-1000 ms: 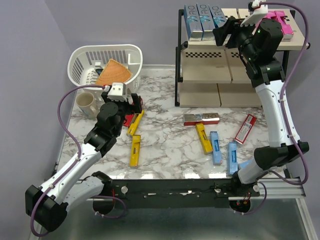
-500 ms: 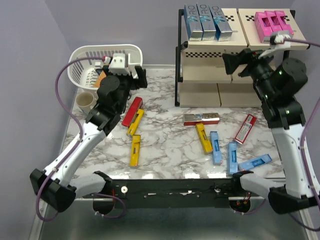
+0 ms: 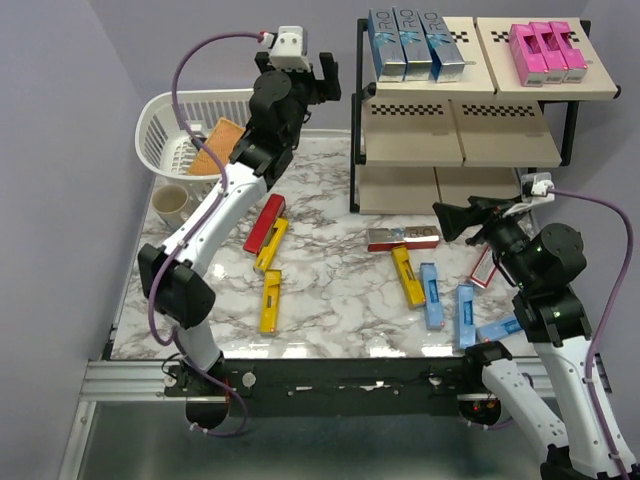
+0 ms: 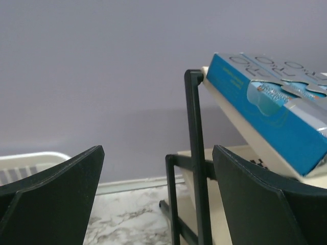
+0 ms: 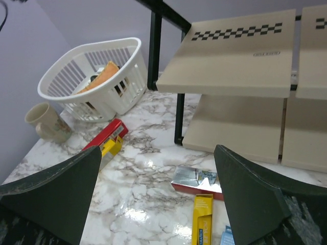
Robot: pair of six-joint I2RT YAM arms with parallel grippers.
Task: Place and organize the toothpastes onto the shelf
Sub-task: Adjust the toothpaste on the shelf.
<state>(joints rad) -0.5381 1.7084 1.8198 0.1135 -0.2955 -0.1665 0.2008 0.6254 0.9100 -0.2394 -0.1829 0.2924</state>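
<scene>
Three silver-blue toothpastes [image 3: 412,42] and three pink ones [image 3: 545,50] lie on the top tier of the shelf [image 3: 460,135]. Red [image 3: 264,222], yellow [image 3: 270,300], silver [image 3: 403,238] and light blue [image 3: 431,296] cartons lie loose on the marble table. My left gripper [image 3: 325,75] is raised just left of the shelf's top corner, open and empty; its wrist view shows a blue carton [image 4: 271,117] beyond the post [image 4: 196,153]. My right gripper [image 3: 455,218] hangs open and empty in front of the lower tiers, above the silver carton [image 5: 196,179] and a yellow one [image 5: 203,217].
A white basket [image 3: 210,125] holding an orange item stands at the back left, with a beige mug [image 3: 170,203] in front of it. The shelf's middle and bottom tiers [image 5: 230,56] carry no cartons. A red carton [image 3: 483,265] lies partly behind the right arm.
My left arm rose from well above the table by the basket to beside the shelf's top. My right arm drew back from the top tier, came down over the table, and its jaws widened.
</scene>
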